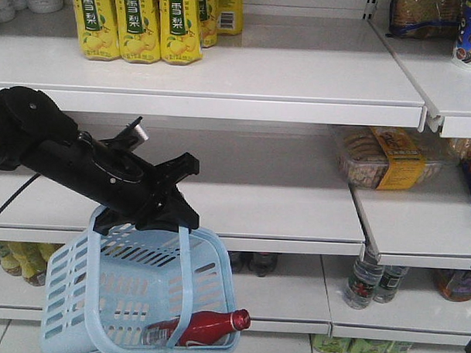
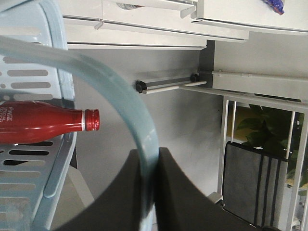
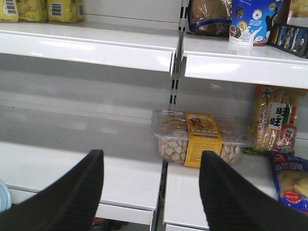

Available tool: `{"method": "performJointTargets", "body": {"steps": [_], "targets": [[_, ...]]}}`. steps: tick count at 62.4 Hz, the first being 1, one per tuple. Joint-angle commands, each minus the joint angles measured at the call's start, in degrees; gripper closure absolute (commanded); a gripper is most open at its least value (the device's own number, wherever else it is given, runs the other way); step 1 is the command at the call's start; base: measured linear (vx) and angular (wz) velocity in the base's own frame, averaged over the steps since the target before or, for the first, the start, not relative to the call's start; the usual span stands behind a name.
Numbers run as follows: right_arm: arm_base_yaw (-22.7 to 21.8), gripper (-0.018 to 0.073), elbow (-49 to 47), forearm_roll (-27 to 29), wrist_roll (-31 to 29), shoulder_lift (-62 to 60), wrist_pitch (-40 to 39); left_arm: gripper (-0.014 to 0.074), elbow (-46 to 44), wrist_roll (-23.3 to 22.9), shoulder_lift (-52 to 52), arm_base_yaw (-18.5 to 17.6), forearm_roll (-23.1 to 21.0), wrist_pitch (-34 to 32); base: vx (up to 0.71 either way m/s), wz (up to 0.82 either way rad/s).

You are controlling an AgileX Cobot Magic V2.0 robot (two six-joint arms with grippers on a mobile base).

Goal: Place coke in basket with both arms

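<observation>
The coke (image 1: 199, 328) lies on its side in the bottom of the light blue basket (image 1: 84, 295), red cap pointing right. The basket hangs in the air in front of the shelves. My left gripper (image 1: 176, 213) is shut on the basket's handle (image 1: 187, 275) and carries it. In the left wrist view the handle (image 2: 115, 91) curves down between the two black fingers of the left gripper (image 2: 154, 156), with the coke (image 2: 38, 121) inside the basket wall (image 2: 29, 159) at the left. My right gripper (image 3: 151, 163) is open and holds nothing, facing the middle shelf.
Yellow pear-drink bottles (image 1: 136, 22) stand on the top shelf. A clear tray of biscuits with a yellow band (image 1: 387, 158) sits on the middle shelf, seen also in the right wrist view (image 3: 197, 137). Snack packets (image 3: 276, 125) lie to its right. Scattered bottles (image 1: 367, 282) stand on the lower shelf.
</observation>
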Motion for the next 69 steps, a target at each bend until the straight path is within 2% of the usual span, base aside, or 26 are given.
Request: {"method": "performJointTargets", "body": {"steps": [1, 60, 69], "targets": [[-0.02, 0.0125, -1.66, -1.82, -0.49, 0.82, 0.31, 0.0601, -2.00, -0.33, -3.15, -0.35, -4.90, -0.01, 0.00, 0.00], [-0.02, 0.0125, -1.66, -1.82, -0.47, 0.82, 0.30, 0.0601, -2.00, -0.33, -3.15, -0.35, -4.90, -0.01, 0.00, 0.00], [-0.02, 0.0125, -1.66, -3.54, -0.41, 0.82, 1.30, 0.0601, -2.00, -0.33, -3.15, -0.35, -4.90, -0.01, 0.00, 0.00]]}}
